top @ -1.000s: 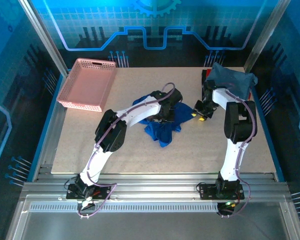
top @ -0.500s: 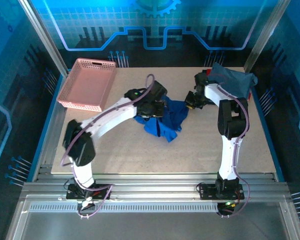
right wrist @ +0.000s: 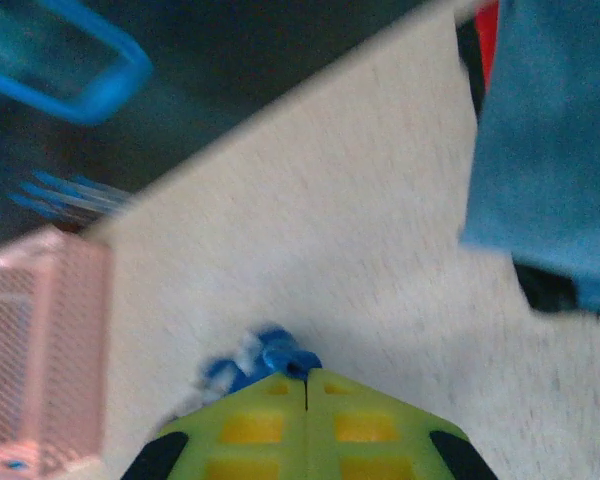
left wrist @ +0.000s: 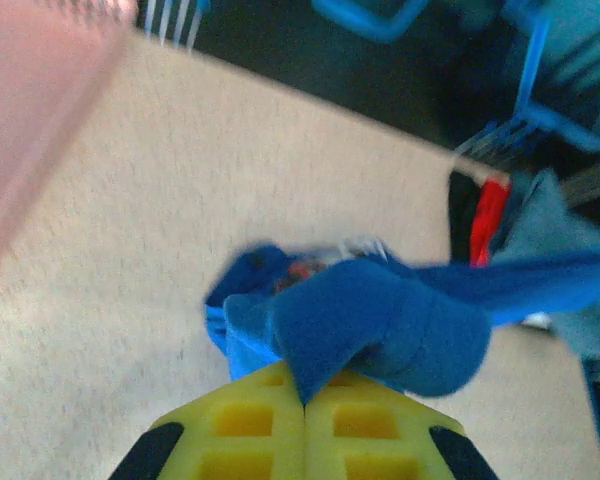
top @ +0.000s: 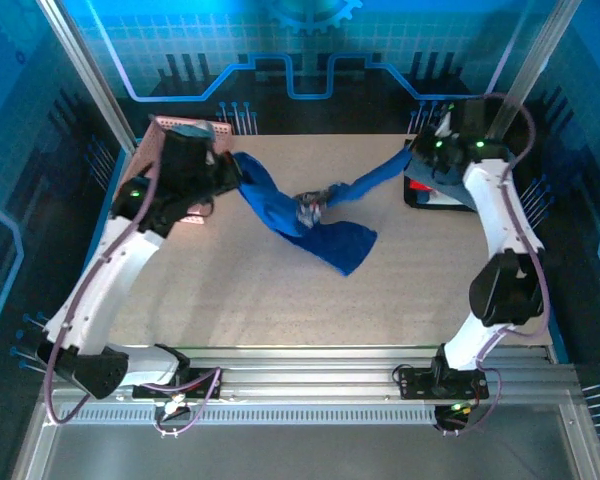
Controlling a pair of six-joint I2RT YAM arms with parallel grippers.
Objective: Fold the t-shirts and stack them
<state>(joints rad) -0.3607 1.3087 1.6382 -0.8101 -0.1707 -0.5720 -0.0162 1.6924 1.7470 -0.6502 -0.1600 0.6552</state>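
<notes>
Top external view: the left gripper (top: 230, 172), near the far-left corner of the worktop (top: 230, 300), and the right gripper (top: 412, 158), near the far-right corner, each pinch one end of the royal-blue t-shirt (top: 330, 240). The cloth hangs between them as a twisted band, sagging towards the middle of the worktop, where white print shows at the lowest bunch and a broad flap lies on the surface towards the near edge

Left wrist view (blurred): the yellow-green pads (left wrist: 245, 420) meet with no gap, closed on a thick fold of the blue shirt; the cloth runs away towards the far-right corner. There lies the slate grey-blue t-shirt (left wrist: 555, 225), beside a red and black object (left wrist: 485, 215). The pink basket (left wrist: 30, 100) sits at the far-left corner

Right wrist view (blurred): the pads (right wrist: 250, 425) are shut on a small tuft of blue cloth; the slate shirt lies at the far-right corner
</notes>
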